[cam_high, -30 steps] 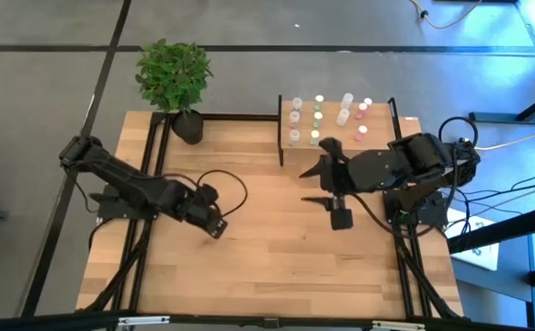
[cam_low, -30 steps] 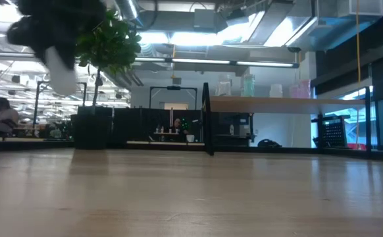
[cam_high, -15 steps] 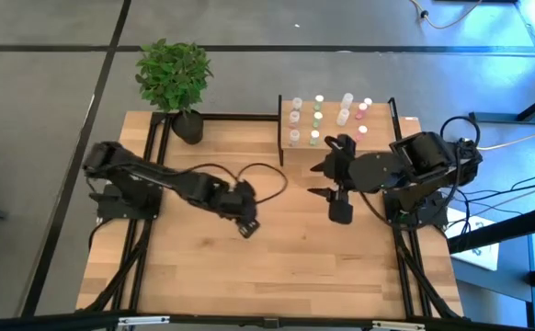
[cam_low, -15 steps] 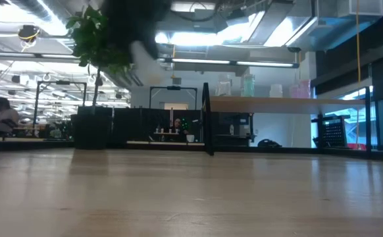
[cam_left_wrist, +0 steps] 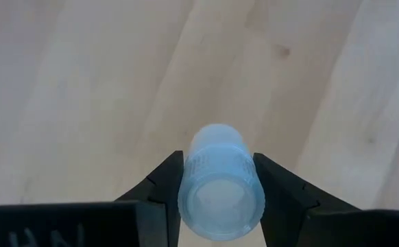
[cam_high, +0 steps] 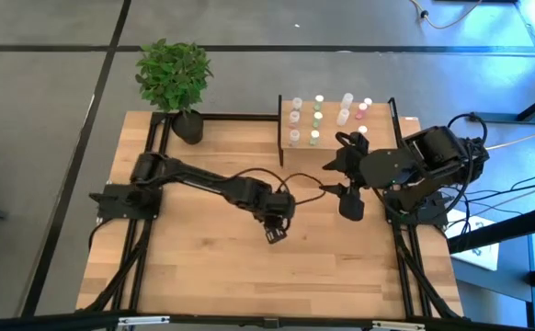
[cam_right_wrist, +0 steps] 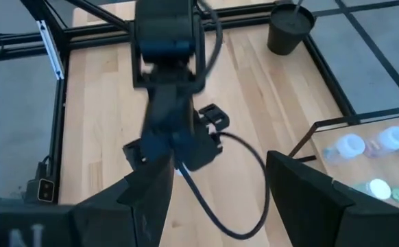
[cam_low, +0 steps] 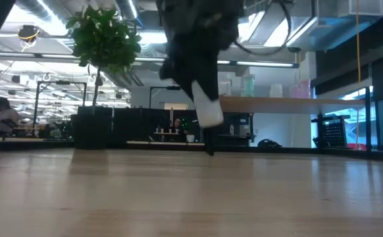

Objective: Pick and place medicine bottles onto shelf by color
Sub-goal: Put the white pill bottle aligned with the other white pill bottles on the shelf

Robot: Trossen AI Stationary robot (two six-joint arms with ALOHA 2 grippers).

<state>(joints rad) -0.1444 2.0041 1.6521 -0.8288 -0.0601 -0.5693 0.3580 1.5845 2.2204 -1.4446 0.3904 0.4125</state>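
My left gripper (cam_high: pixel 275 232) hangs over the middle of the table, shut on a small translucent medicine bottle (cam_left_wrist: pixel 220 180) with a bluish cap. In the low view the bottle (cam_low: pixel 208 108) hangs tilted well above the tabletop. The light-wood shelf (cam_high: pixel 378 118) stands at the table's far right and carries several bottles (cam_high: pixel 318 118) with white, green and pink caps. My right gripper (cam_high: pixel 328 177) hovers open just in front of the shelf, with nothing between its fingers (cam_right_wrist: pixel 151 195). My left gripper pinches the bottle between its two fingers at the ribbed cap end (cam_left_wrist: pixel 194 170), one finger (cam_left_wrist: pixel 165 182) on each side. The fingers slant down from above. The bottle's body points down and away from the gripper, tilted and lifted clear of the table.
A potted plant (cam_high: pixel 176 78) stands at the table's far left corner. Black frame rails (cam_high: pixel 153 152) run along the table's sides, and a black cable (cam_high: pixel 300 179) loops beside the left gripper. Bare wood (cam_high: pixel 212 276) lies along the near edge.
My left gripper has swept from the table's left part toward its right edge to the middle, rolling its wrist, with the bottle held clear of the table throughout. My right gripper has rolled a little and stayed open near the shelf.
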